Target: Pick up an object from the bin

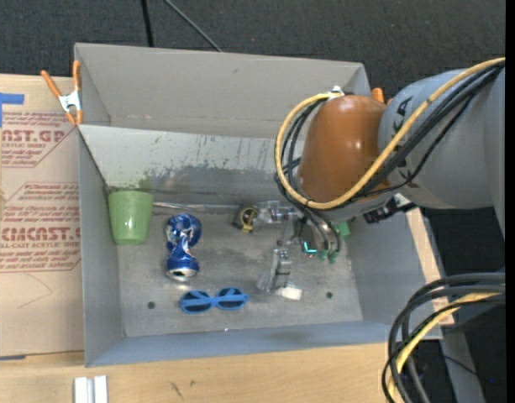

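Camera view: taking the crushed blue can (181, 246) as my mark, the gripper (280, 277) hangs well to its right, low over the bin floor (240, 263). A small white piece (291, 292) lies just beside the gripper's tip. I cannot tell whether the gripper is open or closed, or whether it holds anything. My worry is that so small a piece gets nudged aside, or that the tip scrapes the floor.
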You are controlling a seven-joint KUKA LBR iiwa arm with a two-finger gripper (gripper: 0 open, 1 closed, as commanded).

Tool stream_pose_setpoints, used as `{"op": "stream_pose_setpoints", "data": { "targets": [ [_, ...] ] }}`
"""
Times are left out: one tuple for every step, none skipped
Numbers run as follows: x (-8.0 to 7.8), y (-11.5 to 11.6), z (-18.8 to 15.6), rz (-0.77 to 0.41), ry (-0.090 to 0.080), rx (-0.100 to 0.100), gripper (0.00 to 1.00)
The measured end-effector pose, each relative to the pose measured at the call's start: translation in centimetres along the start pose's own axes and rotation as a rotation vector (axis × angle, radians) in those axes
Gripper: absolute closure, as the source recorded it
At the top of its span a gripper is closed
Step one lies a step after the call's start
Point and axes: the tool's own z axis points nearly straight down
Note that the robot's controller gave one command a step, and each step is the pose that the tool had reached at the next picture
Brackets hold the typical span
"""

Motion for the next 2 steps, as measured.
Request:
{"op": "stream_pose_setpoints", "data": {
  "targets": [
    [4.2, -1.03, 4.54, 0.021, 0.001, 0.0, 0.0],
    [3.92, -1.0, 4.27, 0.021, -0.006, 0.0, 1.0]
  ]
}}
